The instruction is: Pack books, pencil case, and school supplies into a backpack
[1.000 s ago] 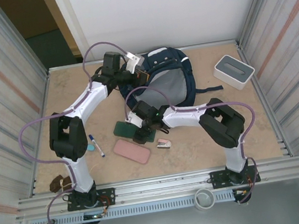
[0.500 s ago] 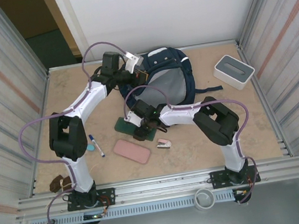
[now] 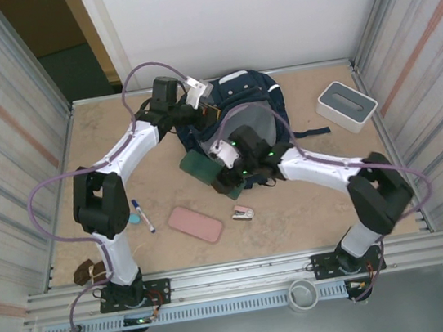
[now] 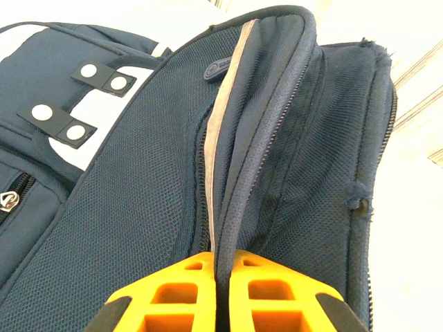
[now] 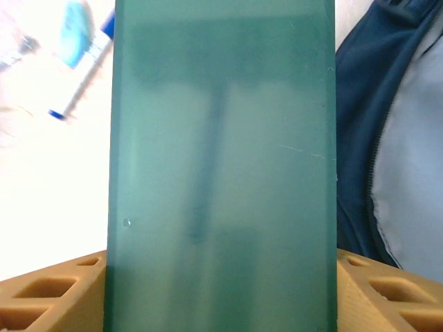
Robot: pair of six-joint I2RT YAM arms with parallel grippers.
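You see the backpack (image 4: 138,194) in navy blue, with white patches, round white snaps on navy tabs, a pale grey stripe along its rim and a fine mesh weave. The book (image 5: 221,173) is plain dark green. The pencil case (image 3: 196,224) is dusty pink, the stapler (image 3: 243,212) is pink and silver, and the pen (image 3: 142,214) is white with a blue cap. The box (image 3: 346,105) is white with a grey top. Your left gripper (image 4: 223,290) has bright orange fingers, and your right gripper (image 5: 221,290) has duller tan-orange ones.

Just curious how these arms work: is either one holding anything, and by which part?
The left gripper pinches the backpack by its opening rim. The right gripper clamps the green book across its long edges, near one end.
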